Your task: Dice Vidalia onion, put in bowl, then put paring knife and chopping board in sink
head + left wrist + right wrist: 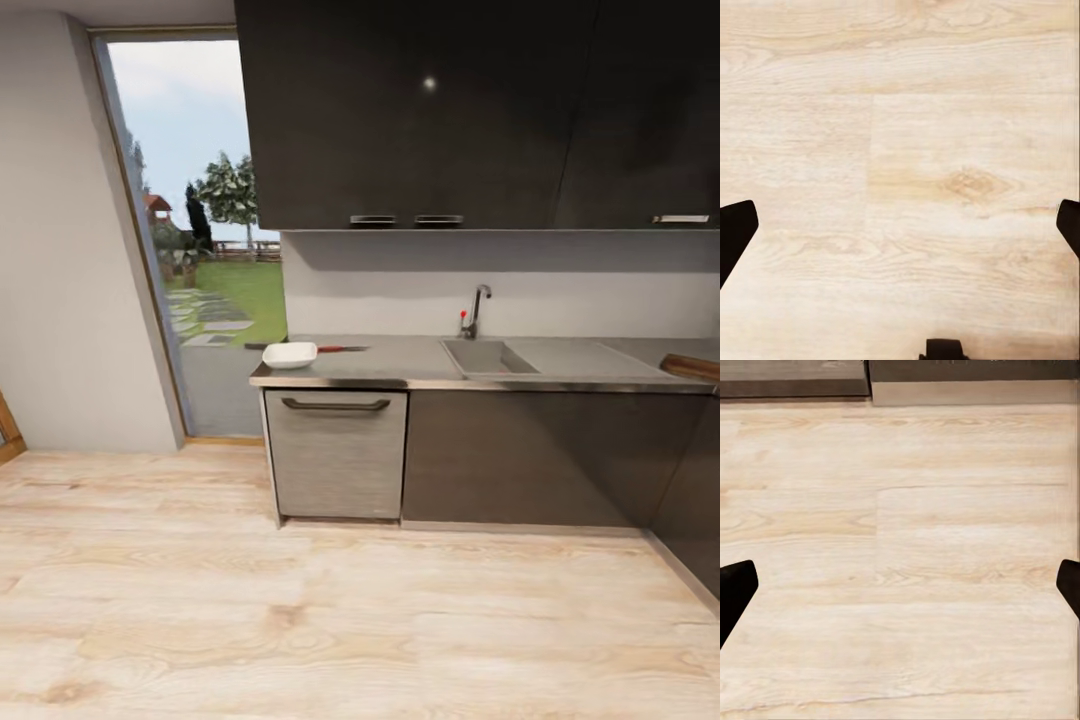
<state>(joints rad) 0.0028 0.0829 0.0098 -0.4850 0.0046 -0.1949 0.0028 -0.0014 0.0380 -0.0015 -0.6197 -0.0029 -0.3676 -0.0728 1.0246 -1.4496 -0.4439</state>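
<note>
Both sets of jaws hang wide over the floor; beside the sink, the bowl sits on the worktop.

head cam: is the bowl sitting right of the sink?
No, the bowl sits on the countertop left of the sink, near the counter's window end.

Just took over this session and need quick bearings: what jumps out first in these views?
The kitchen counter run stands ahead across the pale wooden floor. A white bowl sits at the countertop's left end with the paring knife just behind it; the sink with its faucet is mid-counter. The chopping board pokes in at the far right. Both claws, left and right, hang open above bare floor.
</note>
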